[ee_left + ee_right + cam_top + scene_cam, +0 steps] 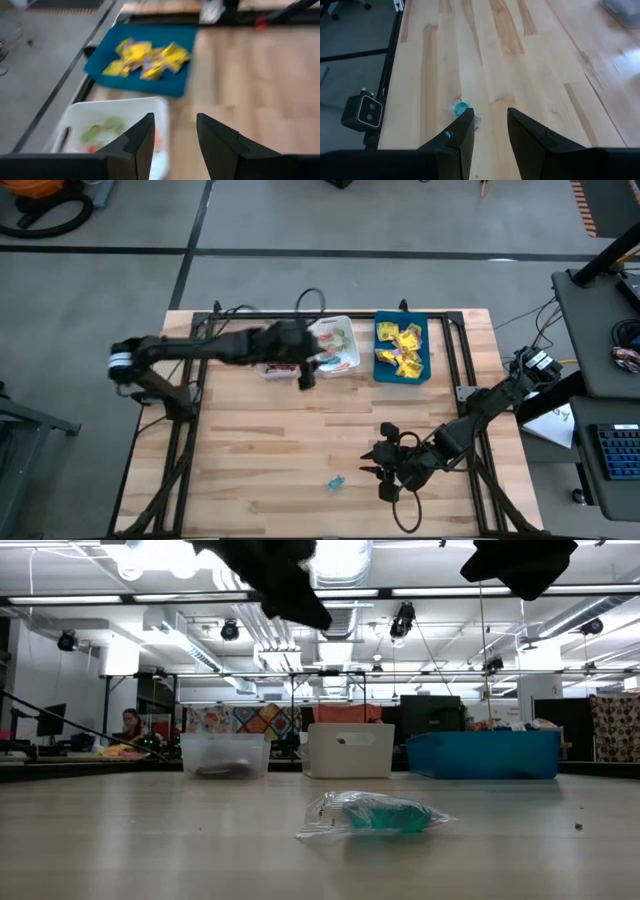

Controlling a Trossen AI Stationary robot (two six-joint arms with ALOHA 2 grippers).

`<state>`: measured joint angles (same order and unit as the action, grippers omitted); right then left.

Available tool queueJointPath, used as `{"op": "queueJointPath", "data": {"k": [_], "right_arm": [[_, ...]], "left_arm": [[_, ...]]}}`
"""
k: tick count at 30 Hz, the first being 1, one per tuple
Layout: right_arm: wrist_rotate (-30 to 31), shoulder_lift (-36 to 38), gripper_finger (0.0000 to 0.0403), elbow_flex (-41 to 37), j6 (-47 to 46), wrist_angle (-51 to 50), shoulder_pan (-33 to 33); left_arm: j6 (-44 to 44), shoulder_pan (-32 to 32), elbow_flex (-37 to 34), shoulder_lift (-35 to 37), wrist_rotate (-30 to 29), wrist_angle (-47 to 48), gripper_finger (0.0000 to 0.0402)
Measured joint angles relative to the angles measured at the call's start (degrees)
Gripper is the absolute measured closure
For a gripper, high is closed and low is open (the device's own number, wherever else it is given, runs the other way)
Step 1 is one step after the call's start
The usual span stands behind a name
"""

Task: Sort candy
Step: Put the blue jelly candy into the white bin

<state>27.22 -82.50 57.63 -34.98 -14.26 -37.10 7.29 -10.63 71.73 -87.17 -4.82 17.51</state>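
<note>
- Teal is the only loose colour on the table (260, 450): one wrapped candy piece (335, 483) lies alone on the bare wood, near the front edge and well apart from the trays.
- The rest looks sorted. Yellow packets (402, 348) fill the blue tray (380, 370), green and red pieces (338, 343) sit in the white tray (352, 362), and a clear tray (225, 754) stands beside it with something dark at its bottom.
- The right gripper (377, 471) is well above the table, to the right of the teal piece, fingers spread and holding nothing; its wrist view shows the candy (462, 110) just beyond one fingertip, not between the two.
- The left gripper (174, 131) hangs over the near rim of the white tray, fingers spread and empty.
- The step in hand looks like the reach for this last piece. Next, the right gripper would need to centre over the wrapper, drop to the wood and pinch it, then carry it to the white tray.
</note>
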Motion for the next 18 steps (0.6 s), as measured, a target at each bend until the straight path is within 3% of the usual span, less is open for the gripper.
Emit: {"op": "queueJointPath", "data": {"k": [5, 10, 18], "right_arm": [[-0.06, 0.00, 0.0294, 0.00, 0.38, 0.01, 0.91], [-0.15, 0.00, 0.0294, 0.00, 1.53, 0.02, 2.00], [-0.19, 0.00, 0.0294, 0.00, 1.84, 0.83, 3.11]], "left_arm": [[-6.80, 8.22, -13.46, 10.33, -0.60, -9.76, 0.0272], [-11.89, 17.22, -24.19, 17.55, -6.21, -18.84, 0.0272], [-18.00, 29.63, -33.39, 22.37, -16.97, -29.16, 0.0272]]}}
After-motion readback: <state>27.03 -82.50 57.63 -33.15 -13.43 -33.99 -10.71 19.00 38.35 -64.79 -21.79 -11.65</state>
